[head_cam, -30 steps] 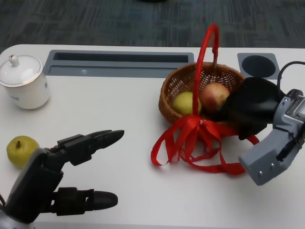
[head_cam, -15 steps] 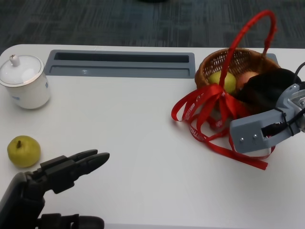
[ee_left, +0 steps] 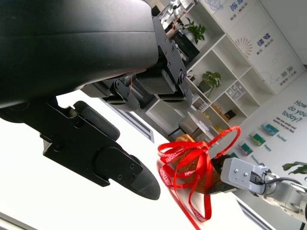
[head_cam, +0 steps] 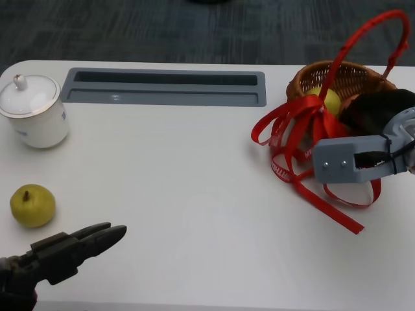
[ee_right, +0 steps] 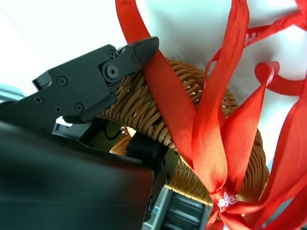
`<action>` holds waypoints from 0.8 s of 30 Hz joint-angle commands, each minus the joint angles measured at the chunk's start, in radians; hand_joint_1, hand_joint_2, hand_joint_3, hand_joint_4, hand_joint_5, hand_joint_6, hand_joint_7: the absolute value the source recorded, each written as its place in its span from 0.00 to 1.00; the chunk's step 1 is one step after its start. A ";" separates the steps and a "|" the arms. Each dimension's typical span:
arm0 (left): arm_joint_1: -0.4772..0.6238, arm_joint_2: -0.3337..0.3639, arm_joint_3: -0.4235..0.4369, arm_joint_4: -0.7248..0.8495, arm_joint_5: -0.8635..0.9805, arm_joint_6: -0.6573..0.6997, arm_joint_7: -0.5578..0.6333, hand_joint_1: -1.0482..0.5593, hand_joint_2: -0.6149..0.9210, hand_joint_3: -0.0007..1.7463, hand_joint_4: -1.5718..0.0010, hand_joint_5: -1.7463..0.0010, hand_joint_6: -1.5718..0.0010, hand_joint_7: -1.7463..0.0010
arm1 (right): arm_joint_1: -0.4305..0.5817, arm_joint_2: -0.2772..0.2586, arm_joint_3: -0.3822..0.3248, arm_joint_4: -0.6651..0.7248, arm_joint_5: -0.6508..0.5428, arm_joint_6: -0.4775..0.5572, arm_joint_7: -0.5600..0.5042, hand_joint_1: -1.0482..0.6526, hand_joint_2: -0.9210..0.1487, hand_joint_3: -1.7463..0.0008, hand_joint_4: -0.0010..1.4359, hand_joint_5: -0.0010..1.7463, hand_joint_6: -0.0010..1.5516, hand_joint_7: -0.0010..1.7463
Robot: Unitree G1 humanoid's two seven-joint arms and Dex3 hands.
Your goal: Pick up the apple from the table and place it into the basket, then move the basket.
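Head view puts my right hand (head_cam: 379, 113) on the wicker basket (head_cam: 324, 72) at the table's far right, fingers clamped over its near rim; my left hand (head_cam: 61, 249), spread and empty, sits well apart. I judge the apple (head_cam: 352, 102) is inside, mostly hidden behind the hand, beside a yellow-green fruit (head_cam: 329, 100); the red handle (head_cam: 382, 29) is in full view near the frame edge.

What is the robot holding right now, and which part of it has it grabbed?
The right hand grips the wicker basket by its rim, one finger outside the wall and others inside. The left hand holds nothing.
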 commanded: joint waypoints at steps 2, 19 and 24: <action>0.030 0.005 0.009 -0.015 -0.030 -0.012 0.003 0.32 0.84 0.00 0.55 0.99 0.55 0.99 | -0.033 0.000 -0.035 0.008 0.024 0.072 0.024 0.41 0.00 0.97 0.70 0.00 0.63 0.00; 0.056 0.007 -0.009 -0.046 -0.074 0.002 -0.028 0.34 0.82 0.00 0.54 1.00 0.55 1.00 | -0.032 0.002 -0.054 0.004 0.017 0.037 0.043 0.31 0.11 1.00 0.56 0.00 0.43 0.00; 0.035 0.010 -0.024 -0.034 -0.081 -0.002 -0.037 0.34 0.83 0.00 0.54 1.00 0.55 1.00 | -0.031 0.004 -0.090 0.003 0.053 0.020 0.080 0.16 0.14 1.00 0.39 0.00 0.29 0.00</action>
